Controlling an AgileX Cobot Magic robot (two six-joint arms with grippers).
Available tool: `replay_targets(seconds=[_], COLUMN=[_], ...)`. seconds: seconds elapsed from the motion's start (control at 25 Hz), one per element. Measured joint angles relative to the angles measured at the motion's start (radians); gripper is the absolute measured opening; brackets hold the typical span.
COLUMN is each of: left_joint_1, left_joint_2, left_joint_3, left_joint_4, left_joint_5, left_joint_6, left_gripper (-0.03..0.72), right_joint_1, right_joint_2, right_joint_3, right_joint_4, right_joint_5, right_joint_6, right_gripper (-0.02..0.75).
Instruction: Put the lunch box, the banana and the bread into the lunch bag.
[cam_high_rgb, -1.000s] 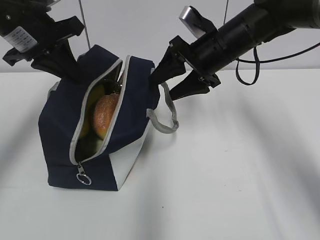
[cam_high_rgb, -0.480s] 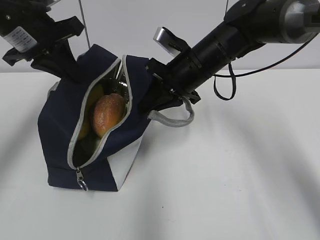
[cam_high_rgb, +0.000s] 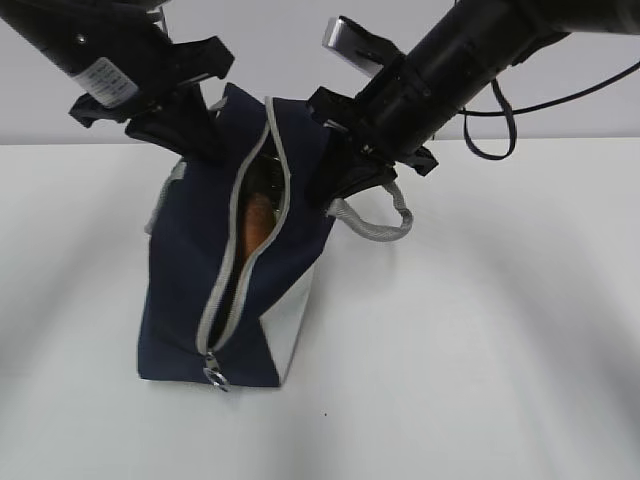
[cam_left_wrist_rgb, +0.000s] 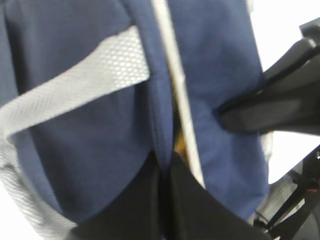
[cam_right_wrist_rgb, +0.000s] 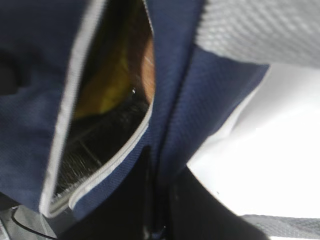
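at about ten o'clock in the exterior view, the left gripper (cam_high_rgb: 190, 135) pinches the upper left edge of the lunch bag (cam_high_rgb: 190, 270); its wrist view shows dark fingers closed tight on navy fabric beside a grey strap (cam_left_wrist_rgb: 75, 85). the bag stands a little left of centre on the table (cam_high_rgb: 480, 340), tall and narrow, its zipper opening running from twelve o'clock down to a ring pull (cam_high_rgb: 214, 377) at six o'clock. the opening is drawn to a slim slit. through it shows a strip of orange-brown, likely the bread (cam_high_rgb: 256, 222). the right wrist view looks into the gap and shows the same brown (cam_right_wrist_rgb: 148, 70) next to something yellow, probably the banana (cam_right_wrist_rgb: 112, 82). the lunch box can be seen in that view too, clear and shiny, so it is inside. at about one o'clock, the right gripper (cam_high_rgb: 340, 180) clenches the bag's upper right edge, with a grey handle loop (cam_high_rgb: 385, 222) hanging just below it.

judging from this, the packing looks mostly or wholly done, with both arms gripping the bag's rim and the zipper not yet closed.

the table is plain white and matte, with soft arm shadows. behind it is a bare pale wall (cam_high_rgb: 280, 60), and a black cable (cam_high_rgb: 500, 135) loops from the right arm.
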Motion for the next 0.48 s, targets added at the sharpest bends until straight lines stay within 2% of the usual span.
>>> replay_targets(seconds=[0.24,0.48], left_joint_1=[-0.101,-0.114], left_joint_2=[0.006,0.081], left_joint_3=[0.0,0.0], left_joint_4=[-0.034,-0.108], left_joint_5=[-0.151,-0.255], left_joint_6=[0.0,0.0], left_gripper=[-0.003,-0.003], right_joint_1=[-0.033,-0.047], right_joint_2=[-0.079,-0.09], right_joint_3=[-0.033,-0.081], right_joint_4=[-0.16,-0.303], right_joint_5=[0.033,0.043], right_joint_6=[0.087,0.117], right_gripper=[-0.006,-0.007])
